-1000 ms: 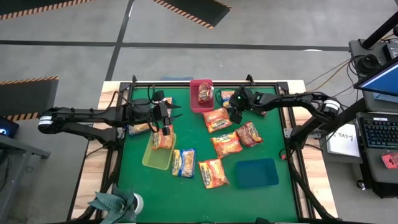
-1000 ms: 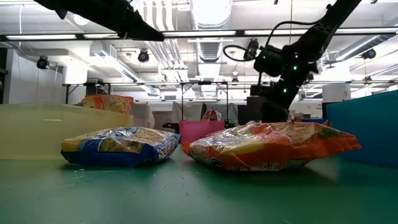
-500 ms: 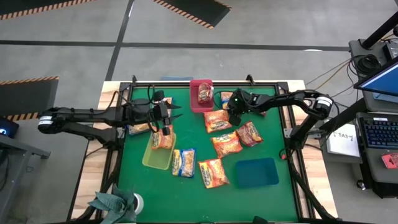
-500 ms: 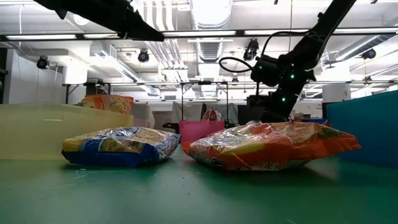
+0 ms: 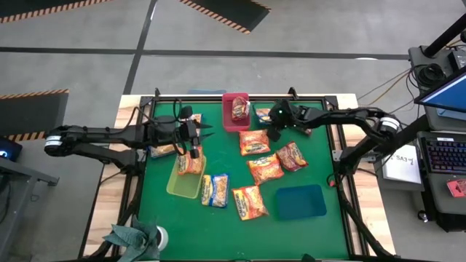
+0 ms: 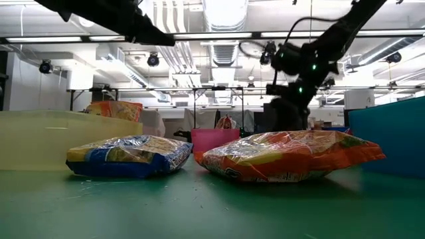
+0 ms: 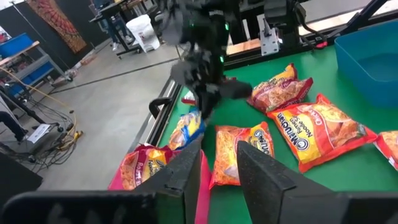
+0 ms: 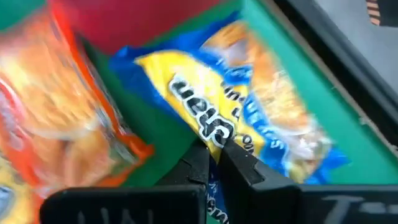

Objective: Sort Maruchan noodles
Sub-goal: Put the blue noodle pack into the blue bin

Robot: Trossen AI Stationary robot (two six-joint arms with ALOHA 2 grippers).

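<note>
Maruchan noodles packets lie scattered on the green mat: orange ones [image 5: 254, 140] [image 5: 266, 169] [image 5: 250, 202], a dark red one [image 5: 293, 156] and a blue-and-yellow one [image 5: 215, 189]. Another orange packet [image 5: 191, 164] lies in the yellow-green tray [image 5: 177, 185], and a dark red one in the red tray [image 5: 234, 122]. My right gripper [image 5: 274, 125] is shut on a blue-and-yellow packet [image 8: 261, 118] beside the red tray, near the far edge. My left gripper [image 5: 204, 131] hovers open above the yellow-green tray's far end, with nothing between its fingers [image 7: 186, 171]. My right gripper pinches the blue-and-yellow packet's blue-edged side [image 8: 214, 142] between its two fingers [image 8: 198, 163]. The fingers slant down at it from the table's right. The packet tilts up from the mat next to the red tray.
A blue tray [image 5: 300, 202] stands at the near right. A further packet [image 5: 164, 151] lies under my left arm at the mat's left. A plant [image 5: 135, 239] and a tape roll sit at the near left corner. Black frame rails run along the mat's edges.
My right gripper has gone a little toward the table's far edge, onto the blue-and-yellow packet beside the red tray. The orange packet just in front of the red tray has turned a little.
</note>
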